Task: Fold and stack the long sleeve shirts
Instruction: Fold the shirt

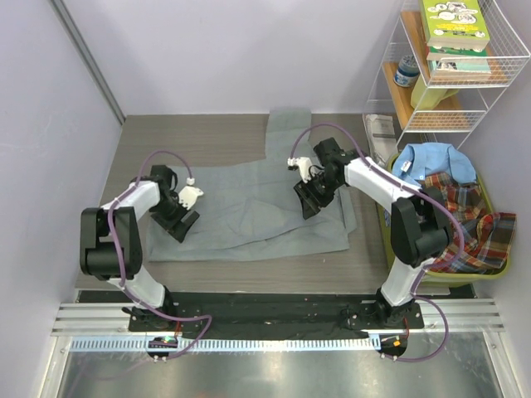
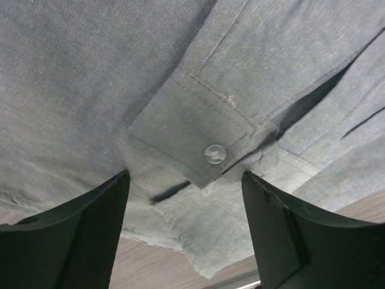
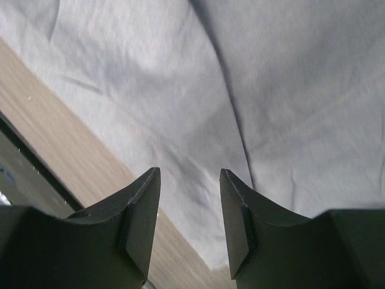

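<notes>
Grey shirt [image 1: 249, 207] lies flat; left gripper [image 2: 183, 180] and right gripper [image 3: 189, 174] hang spread, empty. Pinching only the nine-o'clock cuff [image 2: 180, 129] could bunch the sleeve [image 2: 271, 60].

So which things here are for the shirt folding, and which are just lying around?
For the job: grey shirt spread on the table; light blue shirt and plaid shirt in the green basket.
Just lying about: books and jar on the wire shelf; leaflet beside the basket.
</notes>
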Action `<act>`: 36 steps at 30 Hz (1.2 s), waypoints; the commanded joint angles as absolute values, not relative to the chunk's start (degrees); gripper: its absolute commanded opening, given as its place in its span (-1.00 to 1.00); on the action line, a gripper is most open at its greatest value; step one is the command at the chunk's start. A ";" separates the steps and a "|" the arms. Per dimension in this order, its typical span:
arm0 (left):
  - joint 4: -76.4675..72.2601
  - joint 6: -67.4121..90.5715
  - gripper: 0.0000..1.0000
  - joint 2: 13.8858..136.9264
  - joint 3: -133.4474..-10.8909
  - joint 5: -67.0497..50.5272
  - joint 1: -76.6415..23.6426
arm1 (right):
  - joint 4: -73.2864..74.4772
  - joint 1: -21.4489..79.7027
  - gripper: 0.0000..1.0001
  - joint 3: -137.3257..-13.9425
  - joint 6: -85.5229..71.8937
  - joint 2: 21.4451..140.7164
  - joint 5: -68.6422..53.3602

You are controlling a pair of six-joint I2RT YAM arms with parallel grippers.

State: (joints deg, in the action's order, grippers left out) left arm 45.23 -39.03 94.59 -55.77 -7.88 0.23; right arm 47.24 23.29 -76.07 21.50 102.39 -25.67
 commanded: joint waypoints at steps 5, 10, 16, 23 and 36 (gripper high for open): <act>55.01 -40.34 0.45 87.01 -59.58 -19.06 3.25 | 48.34 22.94 -0.02 -74.26 21.98 100.46 -26.71; 59.50 -40.96 0.32 90.34 -66.26 -20.39 3.60 | 46.85 22.85 -0.02 -79.53 19.87 104.32 -29.00; 63.01 -45.96 0.27 97.99 -71.53 -18.81 5.27 | 46.76 22.85 -0.02 -85.42 18.28 109.41 -30.32; 70.39 -54.75 0.15 101.42 -73.83 -17.67 11.60 | 47.11 22.85 0.06 -85.52 19.07 110.74 -30.58; 71.46 -54.93 0.15 104.41 -73.92 -14.68 11.95 | 47.37 22.94 0.12 -88.07 19.34 113.55 -32.61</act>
